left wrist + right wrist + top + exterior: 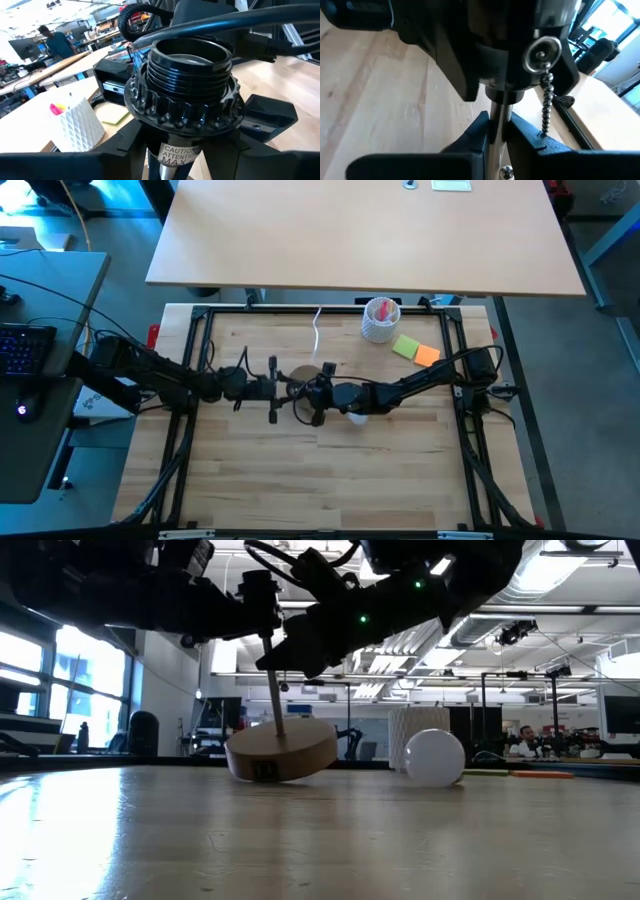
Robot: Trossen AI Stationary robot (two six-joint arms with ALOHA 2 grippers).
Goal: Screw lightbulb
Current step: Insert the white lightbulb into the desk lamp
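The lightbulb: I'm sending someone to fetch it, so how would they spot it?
On the wooden table, look just right of the tilted lamp stand that the right arm holds. The lightbulb lies there, smooth and round, unlike the ribbed white cup behind it.

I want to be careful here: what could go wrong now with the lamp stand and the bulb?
1. The wooden base sits tilted while the right claw pinches the thin stem; it may slip or tip over.
2. The bulb lies loose on the table and could roll away.
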